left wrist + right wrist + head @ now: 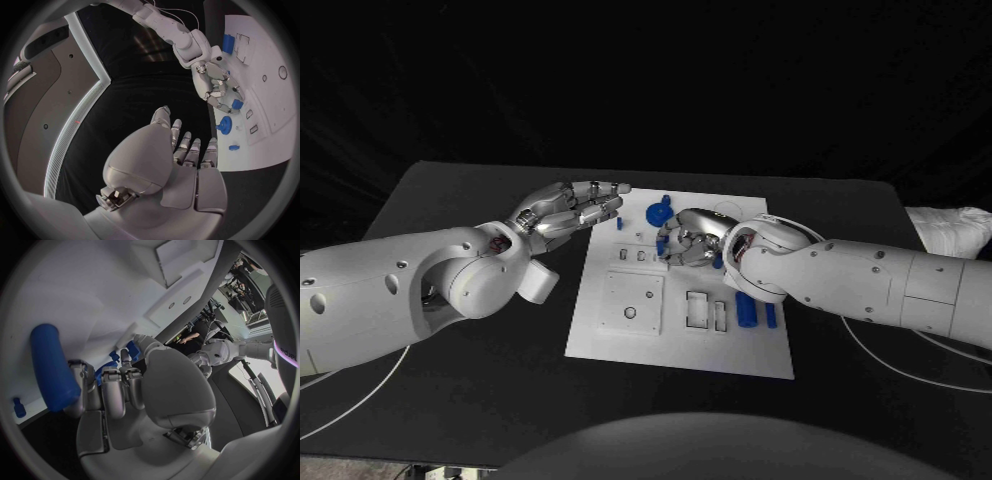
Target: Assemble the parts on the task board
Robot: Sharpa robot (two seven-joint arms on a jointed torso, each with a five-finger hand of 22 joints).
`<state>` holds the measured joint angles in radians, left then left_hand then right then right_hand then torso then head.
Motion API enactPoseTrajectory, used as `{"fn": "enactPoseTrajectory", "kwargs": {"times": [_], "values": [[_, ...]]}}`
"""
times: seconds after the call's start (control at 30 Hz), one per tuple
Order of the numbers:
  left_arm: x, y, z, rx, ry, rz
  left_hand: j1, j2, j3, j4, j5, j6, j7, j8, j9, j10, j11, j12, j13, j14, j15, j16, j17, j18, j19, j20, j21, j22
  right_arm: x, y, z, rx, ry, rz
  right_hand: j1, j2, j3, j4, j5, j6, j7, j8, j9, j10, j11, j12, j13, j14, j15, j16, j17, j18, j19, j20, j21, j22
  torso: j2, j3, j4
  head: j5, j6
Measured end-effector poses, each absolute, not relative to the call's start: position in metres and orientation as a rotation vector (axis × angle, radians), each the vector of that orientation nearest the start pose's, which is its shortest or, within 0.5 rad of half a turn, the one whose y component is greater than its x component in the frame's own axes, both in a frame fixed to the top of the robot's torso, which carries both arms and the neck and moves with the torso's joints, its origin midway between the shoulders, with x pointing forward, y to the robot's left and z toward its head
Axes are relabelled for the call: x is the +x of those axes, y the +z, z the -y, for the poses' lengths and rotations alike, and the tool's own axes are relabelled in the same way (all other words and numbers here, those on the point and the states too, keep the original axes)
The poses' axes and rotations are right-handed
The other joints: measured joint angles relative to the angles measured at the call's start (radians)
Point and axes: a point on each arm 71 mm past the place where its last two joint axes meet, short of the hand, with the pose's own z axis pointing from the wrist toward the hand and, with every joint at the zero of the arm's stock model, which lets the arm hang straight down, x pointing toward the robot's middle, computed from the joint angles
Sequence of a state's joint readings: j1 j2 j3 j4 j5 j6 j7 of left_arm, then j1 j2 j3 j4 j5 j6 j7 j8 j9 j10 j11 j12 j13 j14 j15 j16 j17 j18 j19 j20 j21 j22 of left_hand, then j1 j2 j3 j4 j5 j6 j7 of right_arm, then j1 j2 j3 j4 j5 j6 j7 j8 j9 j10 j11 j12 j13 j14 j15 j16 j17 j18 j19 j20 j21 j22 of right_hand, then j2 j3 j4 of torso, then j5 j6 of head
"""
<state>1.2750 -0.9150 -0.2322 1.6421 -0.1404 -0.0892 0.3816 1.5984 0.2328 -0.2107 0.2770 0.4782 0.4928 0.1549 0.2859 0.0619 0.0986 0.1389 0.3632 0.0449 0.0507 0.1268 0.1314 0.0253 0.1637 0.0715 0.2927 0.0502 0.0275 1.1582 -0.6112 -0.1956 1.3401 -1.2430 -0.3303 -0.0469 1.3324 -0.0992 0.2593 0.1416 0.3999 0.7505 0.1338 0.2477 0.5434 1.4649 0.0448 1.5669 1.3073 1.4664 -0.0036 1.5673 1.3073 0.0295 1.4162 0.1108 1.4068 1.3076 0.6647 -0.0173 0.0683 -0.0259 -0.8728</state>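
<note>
At 9 o'clock of the task board (678,340), our left hand (570,213) hovers, fingers apart, holding nothing. At board centre, our right hand (689,240) fingers pinch a small blue part (237,104).

White task board (682,335), blue parts (747,308), blk table (473,400)
</note>
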Motion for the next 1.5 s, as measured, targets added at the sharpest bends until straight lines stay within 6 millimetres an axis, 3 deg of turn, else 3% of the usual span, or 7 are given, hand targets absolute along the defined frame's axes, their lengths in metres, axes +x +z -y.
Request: {"fn": "enactPoseTrajectory", "kwargs": {"times": [0.27, 0.6, 0.8, 0.97, 1.13, 1.27, 1.5], "values": [[0.443, -0.203, -0.197, -0.883, -1.669, -1.755, 0.0, 0.0, 0.0, 0.0, 0.0, 0.0, 0.0, 0.0, 0.0, 0.0, 0.0, 0.0, 0.0, 0.0, 0.0, 0.0, 0.0, 0.0, 0.0, 0.0, 0.0, 0.0, 0.479, -0.269, 0.134, -0.093, 0.786, -1.875, -0.02, 0.007, -0.026, -0.006, -0.148, -0.033, 0.002, -0.055, -0.036, 0.0, 0.0, 0.0, 0.0, 0.0, 0.0, 0.0, 0.0, 0.0, 0.0, 0.0, 0.0, 0.0, 0.0, 0.0, -0.0001, 0.0, 0.0], [0.443, -0.203, -0.197, -0.883, -1.668, -1.755, 0.0, 0.0, 0.0, 0.0, 0.0, 0.0, 0.0, 0.0, 0.0, 0.0, 0.0, 0.0, 0.0, 0.0, 0.0, 0.0, 0.0, 0.0, 0.0, 0.0, 0.0, 0.0, 0.479, -0.269, 0.134, -0.102, 0.788, -1.874, -0.022, 0.009, -0.043, -0.015, -0.182, -0.071, -0.012, -0.095, -0.06, 0.0, 0.0, 0.0, 0.0, 0.0, 0.0, 0.0, 0.001, 0.0, 0.0, 0.0, -0.003, 0.0, 0.0, -0.0001, -0.0003, 0.001, 0.0], [0.443, -0.203, -0.197, -0.883, -1.667, -1.755, 0.0, 0.0, 0.0, 0.0, 0.0, 0.0, 0.0, 0.0, 0.0, 0.0, 0.0, 0.0, 0.0, 0.0, 0.0, 0.0, 0.0, 0.0, 0.0, 0.0, 0.0, 0.0, 0.479, -0.268, 0.135, -0.099, 0.791, -1.86, -0.022, 0.009, -0.073, -0.012, -0.215, -0.183, -0.049, -0.165, -0.118, 0.0, -0.025, 0.0, 0.0, -0.002, -0.017, 0.0, 0.001, 0.016, -0.011, -0.011, -0.011, 0.0, 0.0, -0.0001, -0.0002, 0.002, 0.0], [0.443, -0.204, -0.198, -0.884, -1.665, -1.754, 0.004, -0.004, 0.0, 0.0, 0.0, 0.0, 0.0, 0.0, 0.0, 0.0, 0.0, 0.0, 0.0, 0.0, 0.0, 0.0, 0.0, 0.0, 0.0, 0.0, 0.0, 0.0, 0.483, -0.257, 0.139, -0.1, 0.79, -1.821, -0.029, 0.001, -0.106, 0.015, -0.256, -0.35, -0.094, -0.19, -0.243, 0.0, -0.05, 0.0, 0.001, -0.002, -0.035, 0.0, 0.001, 0.016, -0.025, -0.033, -0.029, 0.0, 0.0, 0.0001, -0.0002, 0.004, 0.0], [0.444, -0.204, -0.198, -0.885, -1.663, -1.754, 0.004, -0.004, 0.0, 0.0, 0.0, 0.0, 0.0, 0.0, 0.0, 0.0, 0.0, 0.0, 0.0, 0.0, 0.0, 0.0, 0.0, 0.0, 0.0, 0.0, 0.0, 0.0, 0.489, -0.238, 0.143, -0.108, 0.792, -1.772, -0.016, -0.05, -0.138, 0.116, -0.323, -0.372, -0.124, -0.194, -0.286, -0.002, -0.056, 0.0, 0.001, 0.0, -0.04, 0.0, 0.001, 0.016, -0.033, -0.04, -0.039, 0.0, 0.0, 0.0002, -0.0003, 0.004, 0.0], [0.444, -0.204, -0.198, -0.885, -1.662, -1.754, 0.004, -0.004, 0.0, 0.0, 0.0, 0.0, 0.0, 0.0, 0.0, 0.0, 0.0, 0.0, 0.0, 0.0, 0.0, 0.0, 0.0, 0.0, 0.0, 0.0, 0.0, 0.0, 0.491, -0.224, 0.145, -0.118, 0.8, -1.739, -0.047, -0.103, -0.188, 0.156, -0.344, -0.371, -0.124, -0.194, -0.297, -0.002, -0.056, 0.0, 0.001, 0.0, -0.04, 0.0, 0.001, 0.016, -0.037, -0.045, -0.05, 0.0, 0.0, 0.0001, -0.0003, 0.003, 0.0], [0.445, -0.204, -0.197, -0.884, -1.662, -1.754, 0.004, -0.004, 0.0, 0.0, 0.0, 0.0, 0.0, 0.0, 0.0, 0.0, 0.0, 0.0, 0.0, 0.0, 0.0, 0.0, 0.0, 0.0, 0.0, 0.0, 0.0, 0.0, 0.492, -0.197, 0.158, -0.132, 0.829, -1.677, -0.127, -0.143, -0.375, 0.16, -0.344, -0.362, -0.088, -0.194, -0.309, -0.002, -0.055, 0.0, 0.001, 0.0, -0.04, 0.0, 0.0, 0.016, -0.057, -0.046, -0.077, 0.0, 0.0, 0.0001, -0.0002, 0.004, 0.0]]}}
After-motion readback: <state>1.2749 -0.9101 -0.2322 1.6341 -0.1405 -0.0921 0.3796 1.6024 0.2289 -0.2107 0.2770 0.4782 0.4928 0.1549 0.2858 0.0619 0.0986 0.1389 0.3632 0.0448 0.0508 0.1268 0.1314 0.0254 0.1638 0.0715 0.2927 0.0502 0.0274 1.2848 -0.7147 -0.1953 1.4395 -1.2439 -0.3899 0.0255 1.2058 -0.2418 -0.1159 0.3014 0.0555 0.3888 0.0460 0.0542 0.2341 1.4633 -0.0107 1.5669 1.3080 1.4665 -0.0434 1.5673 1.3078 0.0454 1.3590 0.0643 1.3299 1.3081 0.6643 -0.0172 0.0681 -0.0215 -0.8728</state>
